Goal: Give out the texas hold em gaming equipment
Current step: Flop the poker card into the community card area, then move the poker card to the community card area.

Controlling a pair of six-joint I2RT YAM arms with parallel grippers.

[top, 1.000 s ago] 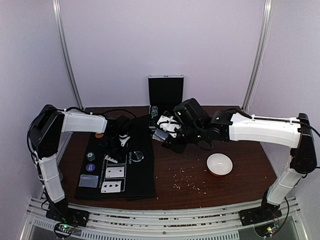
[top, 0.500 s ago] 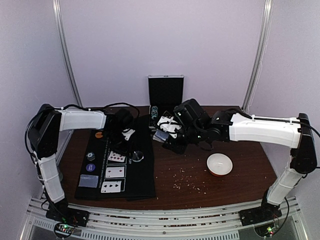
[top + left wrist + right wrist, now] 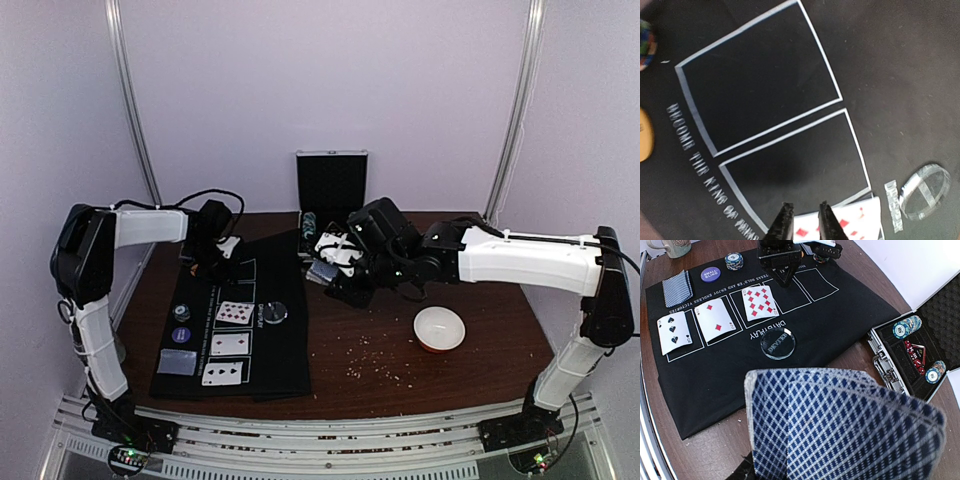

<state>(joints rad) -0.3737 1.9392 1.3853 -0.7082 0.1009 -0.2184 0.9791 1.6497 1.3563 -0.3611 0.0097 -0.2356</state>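
Observation:
Three cards lie face up in the black mat's white boxes: a diamonds card, a two of diamonds and a spades card. My left gripper hovers over the mat's empty boxes just beyond the diamonds card, its jaws slightly apart and empty. My right gripper is shut on a fan of blue-checked cards at the mat's right edge; its fingers are hidden behind them.
A clear dealer button, purple small-blind button, chip stack and face-down pile sit on the mat. An open metal case holds chips and red dice. White bowl right; mug; an orange chip.
My left gripper has let go of the diamonds card in the third box and drawn back over the empty boxes. My right arm has not moved.

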